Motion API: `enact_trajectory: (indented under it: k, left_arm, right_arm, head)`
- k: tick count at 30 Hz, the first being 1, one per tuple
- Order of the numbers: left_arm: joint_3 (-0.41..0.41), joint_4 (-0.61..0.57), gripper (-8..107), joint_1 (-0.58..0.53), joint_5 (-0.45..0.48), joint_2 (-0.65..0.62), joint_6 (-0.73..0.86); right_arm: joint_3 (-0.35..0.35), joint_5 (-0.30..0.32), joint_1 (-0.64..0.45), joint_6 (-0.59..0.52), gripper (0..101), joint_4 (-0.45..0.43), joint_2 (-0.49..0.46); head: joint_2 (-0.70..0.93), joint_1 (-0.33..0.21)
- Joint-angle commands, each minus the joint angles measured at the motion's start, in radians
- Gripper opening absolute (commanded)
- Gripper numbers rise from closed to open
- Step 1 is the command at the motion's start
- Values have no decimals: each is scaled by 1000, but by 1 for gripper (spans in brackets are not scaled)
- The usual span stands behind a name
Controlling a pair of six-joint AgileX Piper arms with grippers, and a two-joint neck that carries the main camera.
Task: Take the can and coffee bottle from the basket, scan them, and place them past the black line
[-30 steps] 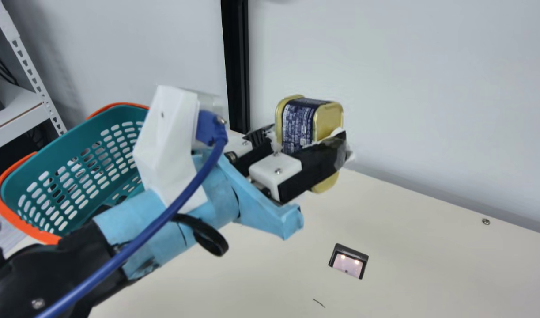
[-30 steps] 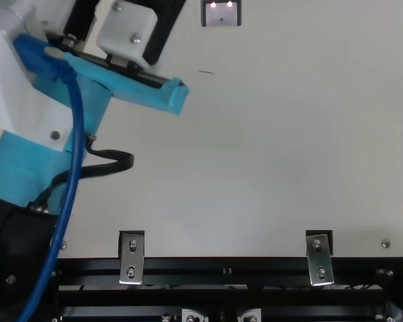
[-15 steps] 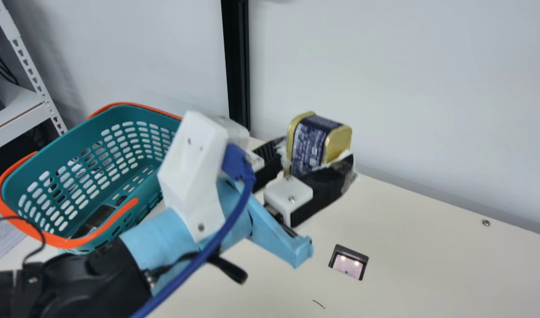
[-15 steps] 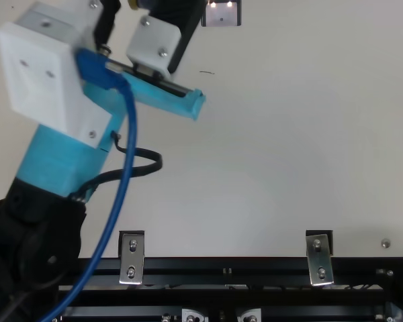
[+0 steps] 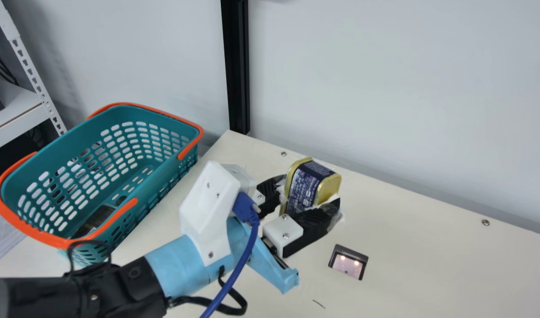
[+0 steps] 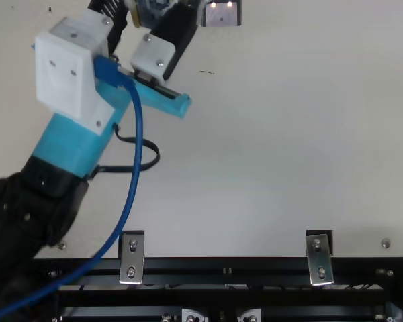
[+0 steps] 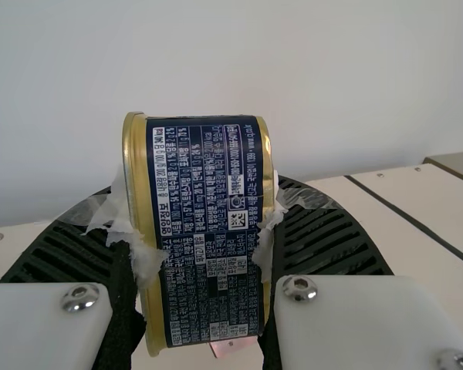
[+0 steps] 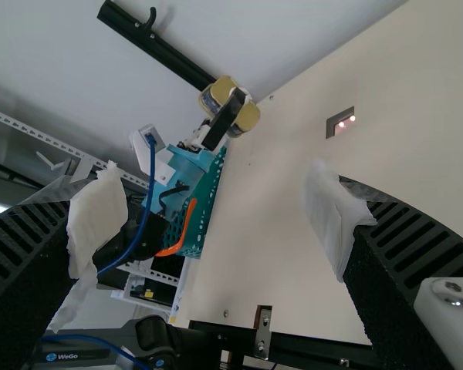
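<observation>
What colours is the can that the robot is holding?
The can is gold with a dark blue label, clearest in the left wrist view.

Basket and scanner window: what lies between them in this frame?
In the main view, the left gripper, closed on the can, comes between the basket and the scanner window, with cream tabletop around it.
</observation>
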Motion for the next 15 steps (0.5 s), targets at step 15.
enact_trajectory:
  k: [15]
  left_arm:
    - [-6,121,10,68,-34,79,-39]
  right_arm:
    - [0,0,0,0,101,0,0]
  head:
    - [3,-27]
